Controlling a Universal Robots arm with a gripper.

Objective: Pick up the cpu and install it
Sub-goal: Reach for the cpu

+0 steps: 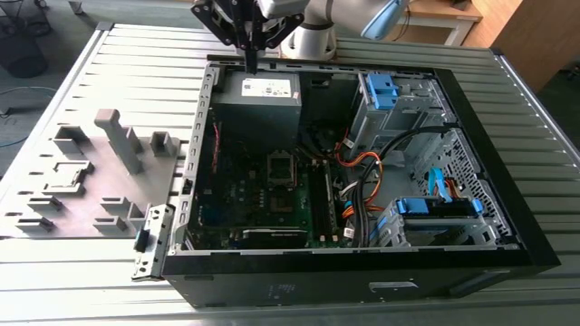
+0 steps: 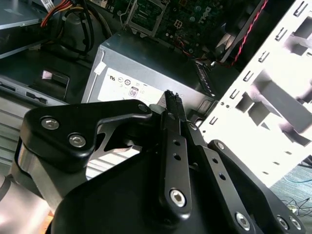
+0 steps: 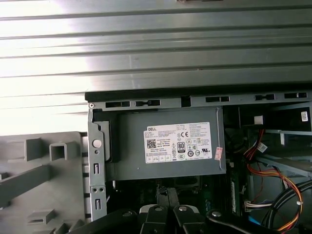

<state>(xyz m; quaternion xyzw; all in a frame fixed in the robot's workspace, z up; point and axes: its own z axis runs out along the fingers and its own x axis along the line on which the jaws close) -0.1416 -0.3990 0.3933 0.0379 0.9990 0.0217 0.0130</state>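
My pincer (image 1: 250,66) hovering over power supply (image 1: 261,88) at case (image 1: 363,288) edge, clenched, nothing seen between fingers. Cpu (image 1: 70,178) seemingly lying flat on tray (image 1: 27,224), well apart; am not certain. Am judging: approaching it level, gripping by edges, sparing socket (image 1: 281,166).

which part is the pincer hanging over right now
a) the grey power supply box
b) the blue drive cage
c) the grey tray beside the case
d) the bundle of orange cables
A: in the exterior view the pincer sits directly above the power supply box at the far edge of the case, well away from the other three.
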